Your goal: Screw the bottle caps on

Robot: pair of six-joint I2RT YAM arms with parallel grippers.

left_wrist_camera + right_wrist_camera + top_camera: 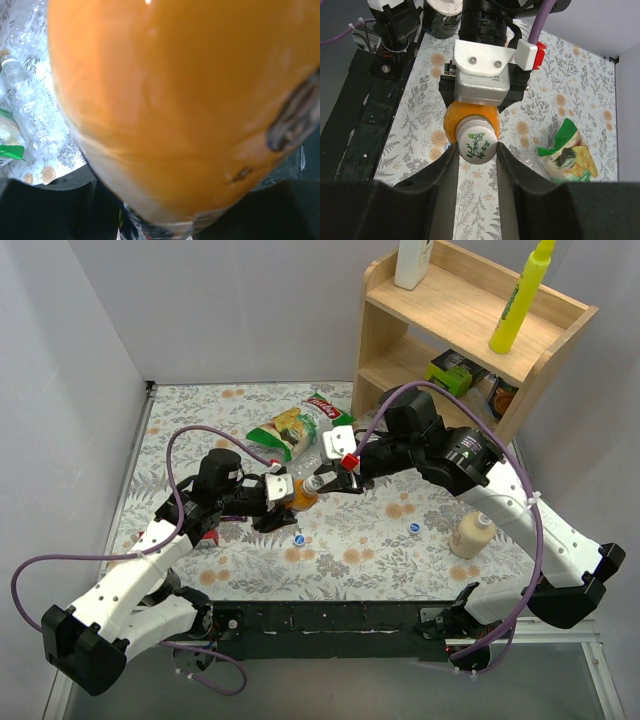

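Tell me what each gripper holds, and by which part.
The left gripper holds the small orange bottle by its body. The right gripper pinches the whitish-green cap on the bottle's mouth by its sides.

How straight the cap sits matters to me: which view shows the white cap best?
Right wrist: the white cap faces the lens, clamped by the right gripper on the orange bottle. Top view leaves it a speck; left wrist shows only the bottle.

small bottle (470, 120): orange liquid, clear wall; screw cap (477, 144): off-white, green floral print; loose cap (299, 539), second loose cap (414, 527): blue, white marks; tablecloth (380, 540): white, orange blossoms, grey-green fern sprigs; shelf bottle (520, 300): yellow; pump bottle (472, 535): cream.
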